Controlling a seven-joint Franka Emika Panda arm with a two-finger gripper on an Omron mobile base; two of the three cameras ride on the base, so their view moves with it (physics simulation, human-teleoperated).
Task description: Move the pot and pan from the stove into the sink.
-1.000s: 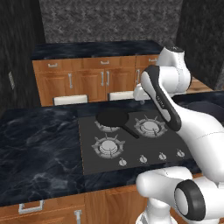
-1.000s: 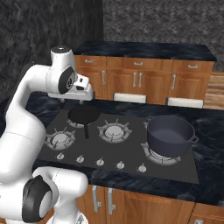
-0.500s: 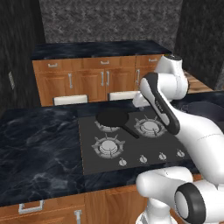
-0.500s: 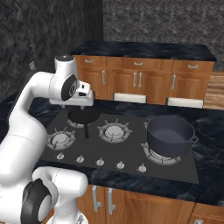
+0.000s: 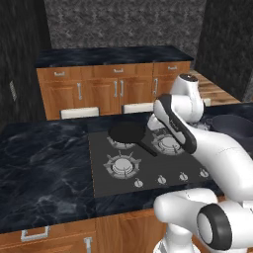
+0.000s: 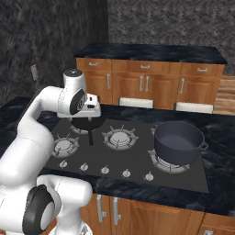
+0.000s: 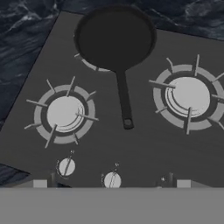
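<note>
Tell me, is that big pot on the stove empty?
Empty, as far as visible: the pot stands upright on its burner, its dark inside bare.

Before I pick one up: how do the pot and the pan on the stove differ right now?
The pot is deep with thick walls and small loop handles on its sides; the pan is shallow and flat with one long straight handle. The pot looks dark blue-grey, the pan matte black. The pot stands on the stove's right burner, the pan on a rear burner at the left. Both are round, empty and upright on the stove, untouched by the gripper.
</note>
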